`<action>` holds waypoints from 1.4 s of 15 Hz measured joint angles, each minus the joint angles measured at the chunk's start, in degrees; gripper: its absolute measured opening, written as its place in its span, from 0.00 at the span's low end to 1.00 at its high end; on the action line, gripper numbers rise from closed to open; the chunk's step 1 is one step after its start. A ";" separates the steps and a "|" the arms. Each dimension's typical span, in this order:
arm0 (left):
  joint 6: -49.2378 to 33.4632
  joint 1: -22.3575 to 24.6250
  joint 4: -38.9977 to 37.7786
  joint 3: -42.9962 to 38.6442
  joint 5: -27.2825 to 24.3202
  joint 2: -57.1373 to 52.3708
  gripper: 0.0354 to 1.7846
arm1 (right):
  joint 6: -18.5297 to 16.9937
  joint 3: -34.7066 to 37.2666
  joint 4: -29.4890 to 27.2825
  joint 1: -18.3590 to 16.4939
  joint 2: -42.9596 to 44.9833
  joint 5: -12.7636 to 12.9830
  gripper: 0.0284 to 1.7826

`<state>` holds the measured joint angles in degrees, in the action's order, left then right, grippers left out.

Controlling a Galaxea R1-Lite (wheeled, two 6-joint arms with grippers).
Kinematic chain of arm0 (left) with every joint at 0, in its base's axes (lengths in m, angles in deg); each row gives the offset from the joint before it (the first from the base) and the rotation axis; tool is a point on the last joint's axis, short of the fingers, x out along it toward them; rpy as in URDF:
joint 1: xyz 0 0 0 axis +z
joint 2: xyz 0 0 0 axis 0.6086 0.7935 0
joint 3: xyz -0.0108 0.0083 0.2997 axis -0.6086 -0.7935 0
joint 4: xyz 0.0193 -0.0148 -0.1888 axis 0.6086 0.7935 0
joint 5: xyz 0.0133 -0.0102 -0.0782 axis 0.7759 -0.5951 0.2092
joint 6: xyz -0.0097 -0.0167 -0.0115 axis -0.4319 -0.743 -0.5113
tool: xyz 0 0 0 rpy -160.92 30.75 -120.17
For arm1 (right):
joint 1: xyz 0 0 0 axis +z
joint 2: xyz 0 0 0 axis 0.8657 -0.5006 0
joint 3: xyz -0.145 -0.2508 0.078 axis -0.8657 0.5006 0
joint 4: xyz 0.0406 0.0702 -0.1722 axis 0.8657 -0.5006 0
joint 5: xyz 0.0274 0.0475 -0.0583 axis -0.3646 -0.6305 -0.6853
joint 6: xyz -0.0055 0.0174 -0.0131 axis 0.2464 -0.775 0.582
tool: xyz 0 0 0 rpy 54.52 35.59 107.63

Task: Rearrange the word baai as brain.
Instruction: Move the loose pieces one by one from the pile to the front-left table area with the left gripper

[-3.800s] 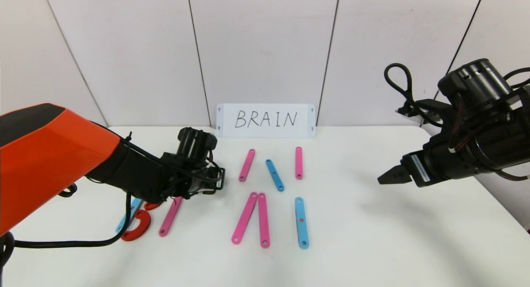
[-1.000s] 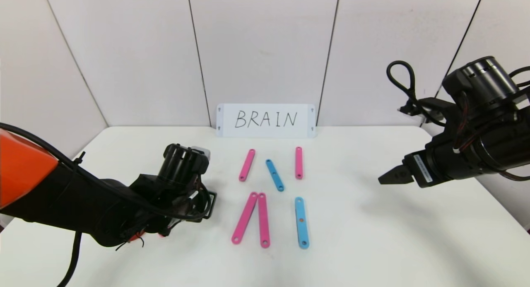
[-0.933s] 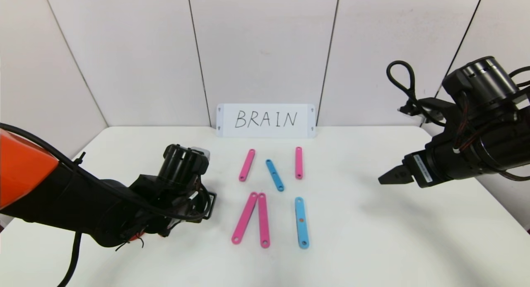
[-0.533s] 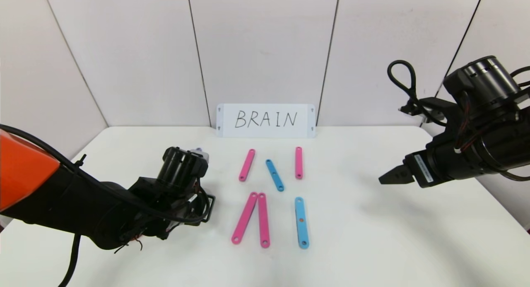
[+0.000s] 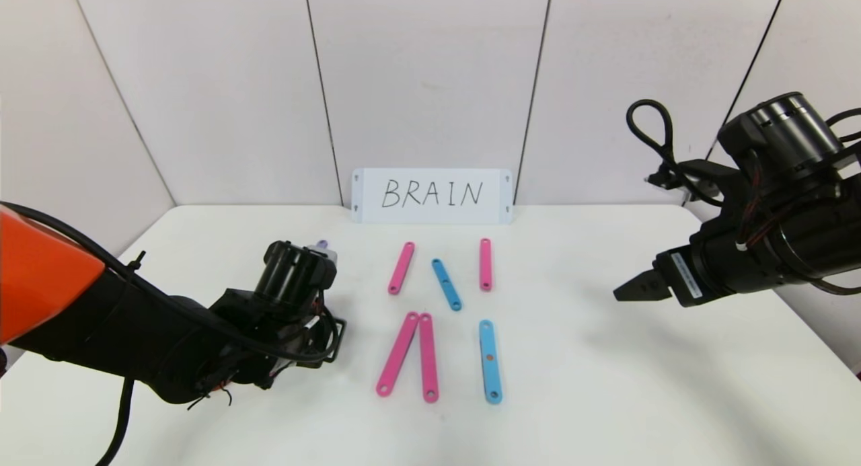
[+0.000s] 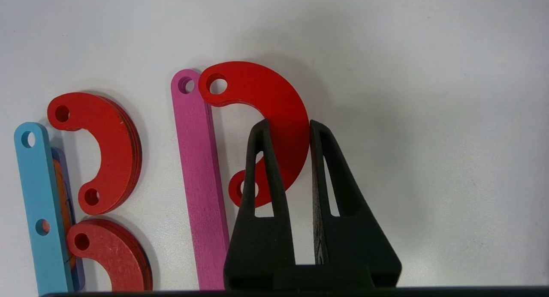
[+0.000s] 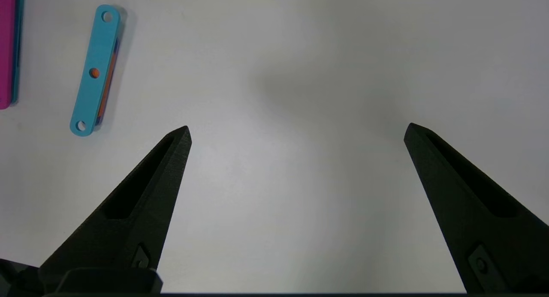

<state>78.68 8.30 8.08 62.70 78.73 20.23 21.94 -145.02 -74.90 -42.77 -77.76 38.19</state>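
The left wrist view shows my left gripper [image 6: 287, 125] shut on a red C-shaped curve [image 6: 274, 104], one finger on each side of its band. That curve sits right beside a pink strip [image 6: 199, 172], forming a P shape. Further over, a blue strip [image 6: 40, 211] with two red curves [image 6: 107, 151] makes a B. In the head view my left arm [image 5: 202, 331] covers these pieces at the table's left. The right gripper [image 7: 296, 130] hangs open and empty over bare table at the right. Pink strips [image 5: 397, 353] and blue strips [image 5: 490, 362] lie mid-table.
A white card [image 5: 432, 196] with handwritten BRAIN leans on the back wall. Two short pink strips [image 5: 401, 267] and a short blue one [image 5: 446, 284] lie just before it. A small purple bit [image 5: 321, 243] shows behind my left wrist. The blue strip [image 7: 92, 70] is well to the left of the right gripper.
Since the earliest frame my left arm has shifted over the red curves, hiding them. Over the last second it has edged slightly away from the centre. The right arm has barely moved.
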 joint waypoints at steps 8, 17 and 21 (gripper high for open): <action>-0.15 -0.06 0.00 0.05 -0.41 0.66 0.08 | 0.00 0.07 0.02 0.11 0.00 0.04 0.98; 0.05 -0.22 0.05 -0.13 -0.46 0.91 0.15 | 0.00 0.07 0.05 0.15 -0.02 0.02 0.98; 0.00 -0.17 0.02 0.13 -0.44 0.94 0.41 | 0.00 0.16 0.05 0.54 -0.24 0.06 0.98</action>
<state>78.68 8.13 8.10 62.83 78.29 21.17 21.94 -144.87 -74.85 -42.24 -78.00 38.25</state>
